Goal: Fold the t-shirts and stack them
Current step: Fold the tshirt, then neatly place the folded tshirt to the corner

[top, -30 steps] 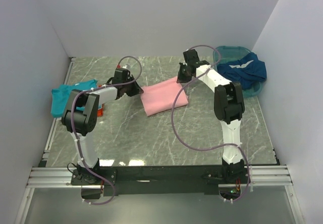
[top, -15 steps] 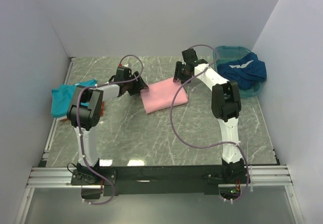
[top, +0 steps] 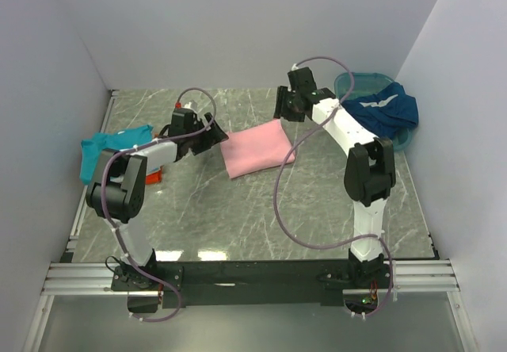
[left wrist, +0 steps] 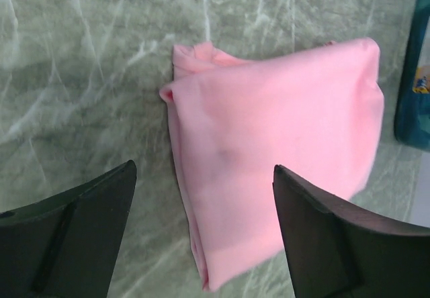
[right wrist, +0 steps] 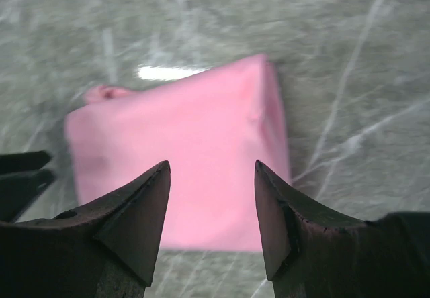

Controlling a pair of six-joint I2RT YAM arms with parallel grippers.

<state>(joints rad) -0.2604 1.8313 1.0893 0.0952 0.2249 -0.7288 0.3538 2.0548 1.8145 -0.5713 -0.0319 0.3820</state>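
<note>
Since the pink t-shirt (top: 257, 150) lies as a compact folded rectangle near the middle of the bench (top: 238, 217), flat and with neither claw touching it, the fold on this one looks finished. The left claw (top: 212, 136) hangs just off its left edge and the right claw (top: 287, 106) just off its far right corner. Both are released: each wrist view shows fingers spread wide, with only cloth and marble below and nothing pinched between. That placement suits a two-handed fold, one arm at each end of the garment, and the parted fingers read as a let-go so the cloth can settle under its own weight. A small bunched lump shows at one corner where the layers meet, so the packet is not perfectly square. The teal t-shirt (top: 99, 154) lies at the bench's left edge, with a scrap of the orange t-shirt (top: 156, 174) showing just beside it under the left arm. I judge that spot to be the stack, so the pink one probably belongs there. The dark blue t-shirt (top: 384, 108) with white trim slumps unfolded in the teal basin (top: 348, 81) at the far right, waiting its turn.
</note>
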